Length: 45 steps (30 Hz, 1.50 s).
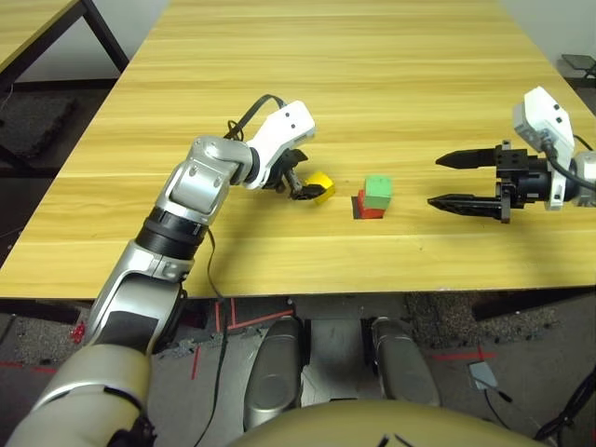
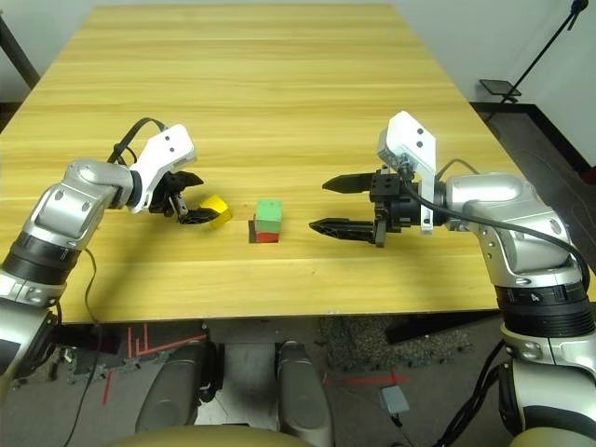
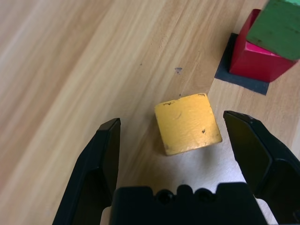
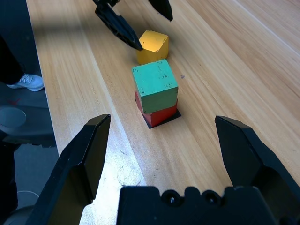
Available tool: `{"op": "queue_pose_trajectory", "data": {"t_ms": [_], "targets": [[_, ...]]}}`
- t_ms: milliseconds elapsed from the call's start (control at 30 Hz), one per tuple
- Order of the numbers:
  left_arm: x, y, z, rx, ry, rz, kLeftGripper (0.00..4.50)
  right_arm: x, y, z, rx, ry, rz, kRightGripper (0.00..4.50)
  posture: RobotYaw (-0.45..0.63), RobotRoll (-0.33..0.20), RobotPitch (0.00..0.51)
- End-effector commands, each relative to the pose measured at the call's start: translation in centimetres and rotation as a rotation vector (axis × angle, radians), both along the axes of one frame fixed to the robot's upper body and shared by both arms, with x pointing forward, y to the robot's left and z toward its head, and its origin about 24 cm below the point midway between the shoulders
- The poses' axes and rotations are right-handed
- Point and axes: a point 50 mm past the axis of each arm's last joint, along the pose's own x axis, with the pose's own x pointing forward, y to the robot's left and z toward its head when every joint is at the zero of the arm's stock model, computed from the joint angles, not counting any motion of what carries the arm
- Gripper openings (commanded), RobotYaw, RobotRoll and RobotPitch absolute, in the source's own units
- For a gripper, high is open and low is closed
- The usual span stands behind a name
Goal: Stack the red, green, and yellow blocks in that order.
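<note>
Already the green block (image 1: 377,191) sits skewed on the red block (image 1: 369,207); the left gripper (image 3: 171,136), fingers apart around the yellow block (image 3: 187,123), could topple it; the right gripper (image 2: 345,205) waits open.

Robot lab: plain wooden table (image 1: 391,84), tape-marked floor (image 1: 223,326), tripod stand (image 2: 521,79).

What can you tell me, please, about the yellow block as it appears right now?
The yellow block is a small matte cube, apparently painted wood, with a few small dark scuffs on its top face. It rests flat on the wooden table, turned slightly askew to the grain, just to the robot's left of the green block stacked on the red block, and apart from them. The left end effector is open around it, one finger on each side with gaps showing, so nothing grips it yet.
</note>
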Motion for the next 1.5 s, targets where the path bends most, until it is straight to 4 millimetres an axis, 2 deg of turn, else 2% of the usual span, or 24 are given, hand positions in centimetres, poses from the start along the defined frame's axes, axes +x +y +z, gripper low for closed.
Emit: {"op": "queue_pose_trajectory", "data": {"t_ms": [33,300,567,767,800,833,1033,1100,1167,1300,1500], "targets": [[-0.5,0.2,-0.8,0.001,0.048,0.038,4.48,-0.2,-0.1,-0.2,0.001,0.013,0.003,4.5,0.1,-0.082,0.099],[-1.1,0.0,-1.9,-0.012,0.075,0.091,4.48,-0.1,-0.2,-0.3,0.001,0.023,0.0,4.5,0.11,-0.082,0.107],[-1.2,-1.3,-2.5,-0.06,0.092,0.146,4.48,0.0,0.1,-0.5,0.009,0.027,0.007,4.5,0.12,-0.079,0.109],[-1.5,-0.9,-2.7,-0.029,0.09,0.144,2.47,0.2,0.1,-0.4,0.01,0.02,0.004,4.5,0.12,-0.079,0.107],[-1.5,-0.9,-2.3,-0.031,0.086,0.136,2.11,0.2,0.1,-0.4,0.01,0.02,0.004,4.5,0.12,-0.078,0.103],[-1.5,-0.9,-1.9,-0.033,0.078,0.125,2.02,0.2,0.0,-0.4,0.01,0.02,0.003,4.5,0.12,-0.078,0.103],[-0.6,-1.2,3.3,-0.069,-0.029,-0.022,2.02,0.0,-0.2,-0.5,0.004,0.025,0.001,4.5,0.11,-0.075,0.097],[-0.4,-1.9,5.7,-0.076,-0.055,-0.11,2.02,-0.2,-0.3,-0.5,-0.001,0.033,0.004,4.5,0.11,-0.072,0.097],[-0.5,-2.8,7.3,-0.082,-0.06,-0.205,2.02,-0.3,-0.3,-0.6,-0.003,0.041,0.008,4.5,0.11,-0.07,0.097],[-0.3,-4.4,8.3,-0.071,-0.06,-0.353,2.02,-0.5,-0.2,-0.9,-0.003,0.05,0.015,4.5,0.11,-0.063,0.097],[0.2,-7.0,7.9,-0.055,-0.054,-0.514,2.02,-0.8,-0.1,-1.0,0.004,0.053,0.01,4.5,0.09,-0.057,0.098]]}}
